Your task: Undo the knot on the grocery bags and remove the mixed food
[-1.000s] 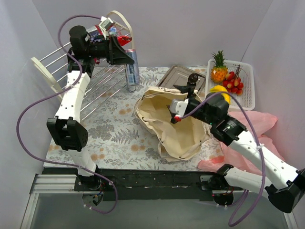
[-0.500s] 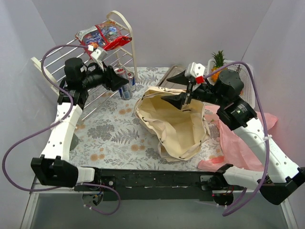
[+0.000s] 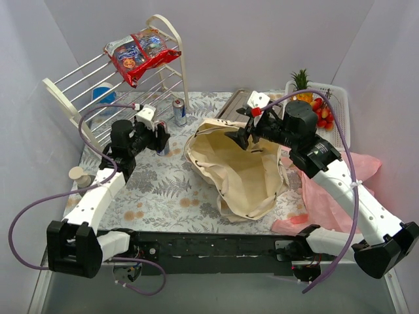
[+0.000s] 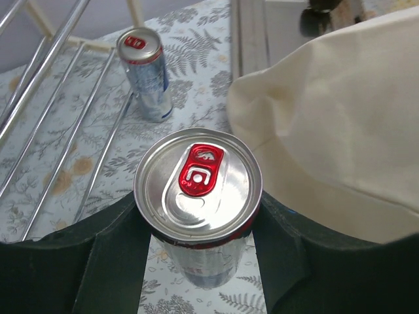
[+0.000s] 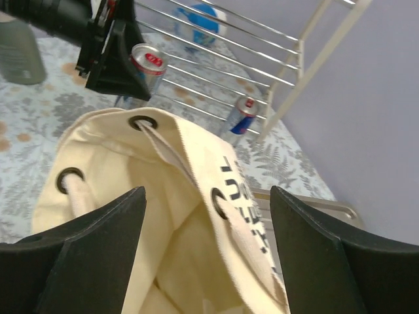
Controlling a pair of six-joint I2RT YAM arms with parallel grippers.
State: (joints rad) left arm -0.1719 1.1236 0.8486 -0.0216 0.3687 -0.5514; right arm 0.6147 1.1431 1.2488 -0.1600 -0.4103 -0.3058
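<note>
Canvas tote point(image 3: 239, 173) is lying open mid-table in the top view, with the pink bag point(image 3: 340, 190) crumpled at its right, partly under the right arm. Snack packets point(image 3: 139, 52) are sitting atop the wire rack point(image 3: 72, 85). Pineapple point(image 3: 300, 88) and red fruits point(image 3: 321, 111) are resting in the white basket point(image 3: 339, 139). Left gripper point(image 3: 159, 140) is held well above the table, down from rack height half a second back.

Left wrist view: jaws are clamping a drink can point(image 4: 198, 190) upright; a second can point(image 4: 145, 72) is standing beyond it, and the tote's edge is lying alongside.

Right wrist view: right gripper point(image 5: 208, 229) is hanging above the tote's eyelets point(image 5: 141, 122), jaws spread wide and gripping nothing.
</note>
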